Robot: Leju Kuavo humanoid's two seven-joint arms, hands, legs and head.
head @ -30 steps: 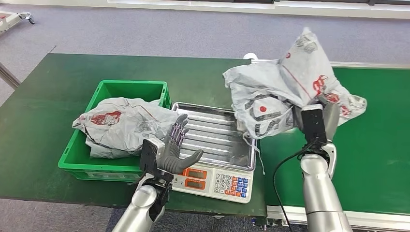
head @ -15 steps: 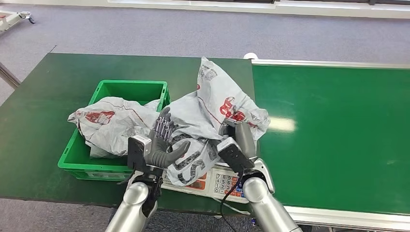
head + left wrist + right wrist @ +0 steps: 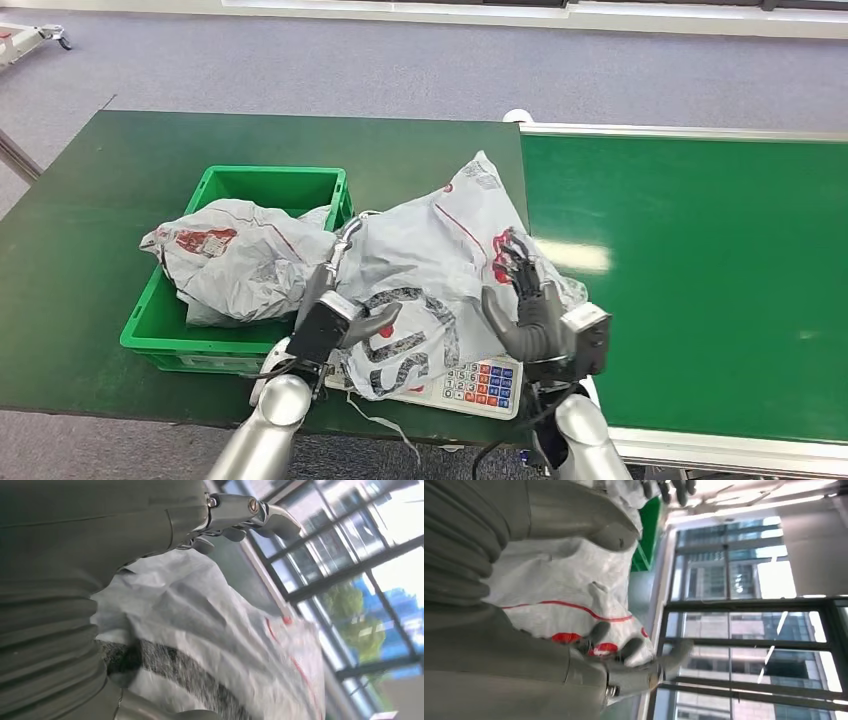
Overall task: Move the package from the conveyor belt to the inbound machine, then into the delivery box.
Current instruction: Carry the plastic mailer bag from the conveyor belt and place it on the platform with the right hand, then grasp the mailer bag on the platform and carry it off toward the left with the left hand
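The grey printed package [image 3: 430, 270] lies slumped over the inbound machine, a scale whose keypad [image 3: 475, 382] shows below it. My left hand [image 3: 345, 310] is against the package's left side, thumb lying on its front and fingers [image 3: 250, 510] stretched along the far side of the package [image 3: 215, 630]. My right hand [image 3: 525, 305] stands at its right side with fingers spread upward, touching the package [image 3: 569, 585] loosely between thumb and fingers [image 3: 634, 652]. The green delivery box [image 3: 270, 185] sits just left of the scale.
Another grey package [image 3: 230, 265] fills the delivery box and bulges over its rim. The green conveyor belt [image 3: 700, 280] runs along the right, with a metal edge. The dark green table [image 3: 120, 160] extends to the left and behind the box.
My right hand carried the package from above the belt down onto the scale, then let go and spread its fingers. My left hand shifted right to meet the package's side.
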